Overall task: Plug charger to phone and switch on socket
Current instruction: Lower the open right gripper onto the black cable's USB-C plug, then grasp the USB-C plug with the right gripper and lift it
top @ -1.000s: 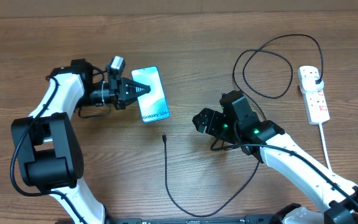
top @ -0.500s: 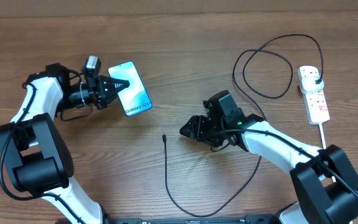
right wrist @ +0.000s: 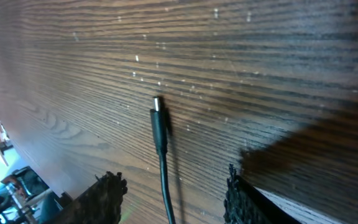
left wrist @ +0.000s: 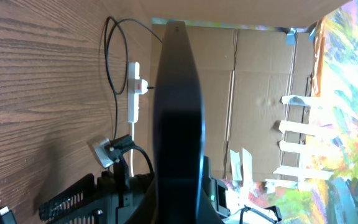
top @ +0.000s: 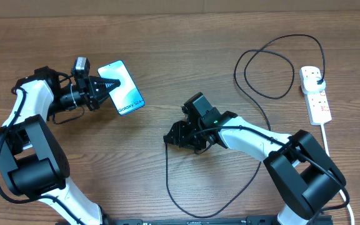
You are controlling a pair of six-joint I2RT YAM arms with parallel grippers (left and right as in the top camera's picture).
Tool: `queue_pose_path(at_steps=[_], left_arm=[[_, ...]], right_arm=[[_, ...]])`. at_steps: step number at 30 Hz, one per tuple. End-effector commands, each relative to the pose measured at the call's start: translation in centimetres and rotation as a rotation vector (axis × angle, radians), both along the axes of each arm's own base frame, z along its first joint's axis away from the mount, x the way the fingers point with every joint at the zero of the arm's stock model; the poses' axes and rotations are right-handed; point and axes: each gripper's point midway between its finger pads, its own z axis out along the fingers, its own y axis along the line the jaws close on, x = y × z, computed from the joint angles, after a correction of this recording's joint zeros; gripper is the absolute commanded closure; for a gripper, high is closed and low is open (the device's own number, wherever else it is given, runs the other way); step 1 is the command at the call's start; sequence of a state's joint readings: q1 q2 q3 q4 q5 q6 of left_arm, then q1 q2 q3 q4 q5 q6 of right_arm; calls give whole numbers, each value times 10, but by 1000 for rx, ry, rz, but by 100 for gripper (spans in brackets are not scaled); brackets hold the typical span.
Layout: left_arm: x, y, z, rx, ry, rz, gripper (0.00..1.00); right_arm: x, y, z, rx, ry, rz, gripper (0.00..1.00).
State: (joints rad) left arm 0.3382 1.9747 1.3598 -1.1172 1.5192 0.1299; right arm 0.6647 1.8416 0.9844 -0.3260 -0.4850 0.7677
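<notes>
Wooden grained table (top: 105, 178) bears thin charger (right wrist: 160, 134); left tool (top: 107, 86) grips slim phone (top: 127, 97).

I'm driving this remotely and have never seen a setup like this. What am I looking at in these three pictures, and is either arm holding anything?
Two robot arms work at a wooden table, each ending in a two-finger claw. The wide picture looks straight down from above. The other two come from small cameras on the wrists.

The left claw is shut on the phone, whose screen is lit. In the left wrist view the phone is the dark edge-on shape down the middle.

The right claw is open and holds nothing. Its wrist view shows the connector tip of the black charger cable lying on the wood, with the cable passing between its fingers. The cable loops away to the white power strip at the table's right side.
</notes>
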Motion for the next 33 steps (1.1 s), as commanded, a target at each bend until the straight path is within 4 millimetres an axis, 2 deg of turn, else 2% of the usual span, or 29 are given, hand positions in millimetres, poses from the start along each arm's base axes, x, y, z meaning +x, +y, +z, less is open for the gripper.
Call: queue_pose_path(at_steps=[1, 4, 9, 16, 27, 29, 31, 33], left_arm=[[1, 1, 14, -52, -28, 12, 96], [1, 1, 14, -52, -28, 12, 96], [1, 1, 12, -41, -24, 10, 96], [0, 1, 11, -36, -21, 8, 96], [0, 1, 11, -36, -21, 8, 96], [0, 1, 11, -36, -21, 8, 96], [0, 1, 11, -36, -21, 8, 96], [0, 1, 11, -35, -21, 8, 96]], right_arm=[[2, 7, 1, 15, 24, -18, 47], [0, 10, -3, 14, 32, -16, 49], [-3, 21, -4, 25, 24, -12, 57], [-14, 34, -22, 27, 72, -14, 59], [-10, 31, -35, -48, 53, -90, 64], [-9, 30, -37, -58, 52, -102, 69], [-8, 31, -37, -53, 48, -102, 82], [-6, 33, -36, -45, 41, -100, 87]])
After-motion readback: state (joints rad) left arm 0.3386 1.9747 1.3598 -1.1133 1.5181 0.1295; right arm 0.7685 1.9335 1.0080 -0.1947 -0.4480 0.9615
